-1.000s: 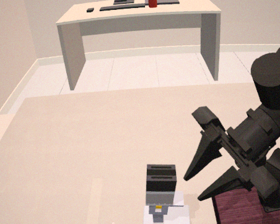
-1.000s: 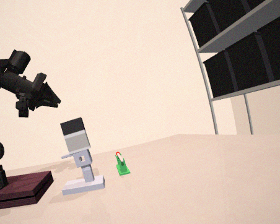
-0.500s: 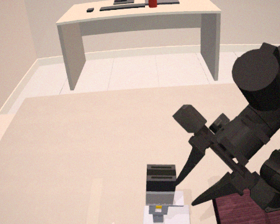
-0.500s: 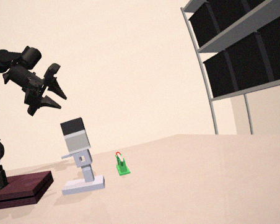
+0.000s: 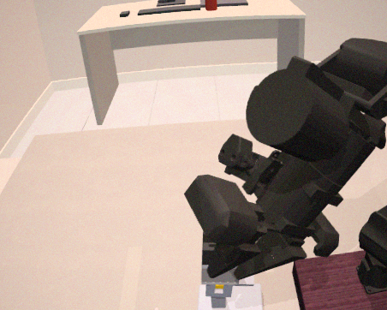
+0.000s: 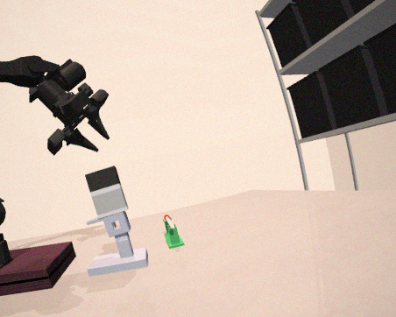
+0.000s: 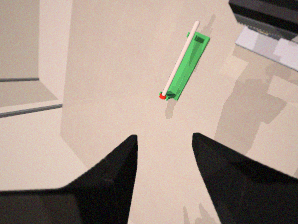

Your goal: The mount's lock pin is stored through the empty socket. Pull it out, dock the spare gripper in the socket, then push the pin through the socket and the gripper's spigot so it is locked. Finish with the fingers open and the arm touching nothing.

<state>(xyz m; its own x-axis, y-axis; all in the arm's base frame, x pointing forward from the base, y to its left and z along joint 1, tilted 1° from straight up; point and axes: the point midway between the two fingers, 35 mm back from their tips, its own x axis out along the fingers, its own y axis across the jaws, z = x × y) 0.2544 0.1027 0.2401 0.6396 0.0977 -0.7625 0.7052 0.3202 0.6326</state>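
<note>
The spare gripper [image 6: 106, 193] [image 7: 267, 17], a black and grey block, stands upright on the socket [image 6: 124, 222] of the pale mount [image 6: 136, 258] [image 5: 248, 297]. The socket's square side hole shows no pin in it. A small yellow patch shows at the socket in the top view. The lock pin [image 6: 170, 222] [image 7: 181, 57], pale with a red end, lies along the green stand [image 6: 174, 239] [image 7: 194, 62]. My gripper [image 5: 223, 276] [image 6: 102, 144] [image 7: 164, 139] is partly open and empty, above the spare gripper in the exterior view. Its fingers hide much of the spare gripper in the top view.
The arm's base stands on a dark red block [image 5: 330, 278] [image 6: 35, 269] beside the mount. A desk [image 5: 193, 26] stands beyond the table. A grey shelf rack [image 6: 320, 66] with black bins stands in the background.
</note>
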